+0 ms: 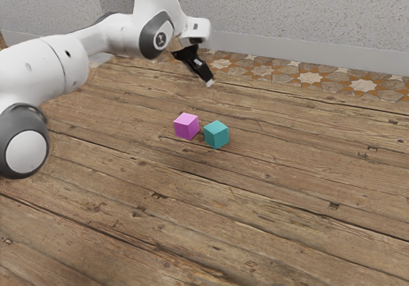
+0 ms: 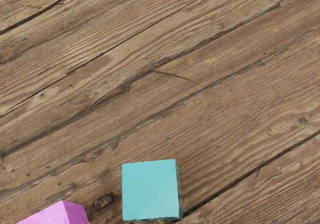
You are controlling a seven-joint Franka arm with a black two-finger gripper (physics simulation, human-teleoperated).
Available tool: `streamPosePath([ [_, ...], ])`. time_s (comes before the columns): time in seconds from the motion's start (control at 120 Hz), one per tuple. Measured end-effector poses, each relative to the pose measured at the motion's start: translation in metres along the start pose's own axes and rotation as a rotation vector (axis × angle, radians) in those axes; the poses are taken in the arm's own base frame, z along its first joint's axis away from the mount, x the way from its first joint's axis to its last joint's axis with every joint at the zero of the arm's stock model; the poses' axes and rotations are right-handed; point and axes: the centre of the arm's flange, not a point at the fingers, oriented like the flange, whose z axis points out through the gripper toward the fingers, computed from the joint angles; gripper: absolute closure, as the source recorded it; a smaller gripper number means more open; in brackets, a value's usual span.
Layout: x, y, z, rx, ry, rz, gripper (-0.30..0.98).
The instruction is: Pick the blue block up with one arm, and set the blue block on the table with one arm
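My black gripper (image 1: 209,81) hangs above the wooden table (image 1: 275,190) in the exterior view, tilted and apart from both blocks; whether it is open or shut cannot be made out. The blue block (image 1: 216,135), a teal cube, rests on the planks, lower in that view than the gripper. In the wrist view the same blue block (image 2: 151,190) shows its light teal top face, with nothing touching it.
Close beside the blue block, toward the exterior view's left, sits a pink-purple block (image 1: 186,126), separated by a small gap. Part of this pink block (image 2: 55,215) also appears in the wrist view. A patterned stone strip (image 1: 310,77) and a pale wall (image 1: 287,11) lie behind the table.
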Motion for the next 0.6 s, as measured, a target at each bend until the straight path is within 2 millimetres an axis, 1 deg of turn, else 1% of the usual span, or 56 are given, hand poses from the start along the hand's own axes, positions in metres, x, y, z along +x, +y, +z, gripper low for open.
streamPosePath([
  [0.05, 0.002, 0.005, -0.049, 0.015, -0.014, 0.008, 0.01],
  [0.117, -0.001, 0.016, -0.106, 0.039, -0.055, 0.021, 0.01],
  [0.175, -0.008, 0.028, -0.142, 0.048, -0.116, 0.018, 0.01],
  [0.225, -0.019, 0.035, -0.161, 0.045, -0.180, -0.001, 0.01],
  [0.275, -0.033, 0.041, -0.166, 0.035, -0.255, -0.024, 0.00],
  [0.333, -0.050, 0.046, -0.159, 0.019, -0.344, -0.050, 0.00],
  [0.392, -0.062, 0.050, -0.152, 0.006, -0.412, -0.073, 0.00],
  [0.475, -0.071, 0.053, -0.147, -0.002, -0.472, -0.105, 0.00],
  [0.6, -0.078, 0.055, -0.146, -0.003, -0.519, -0.147, 0.00],
])
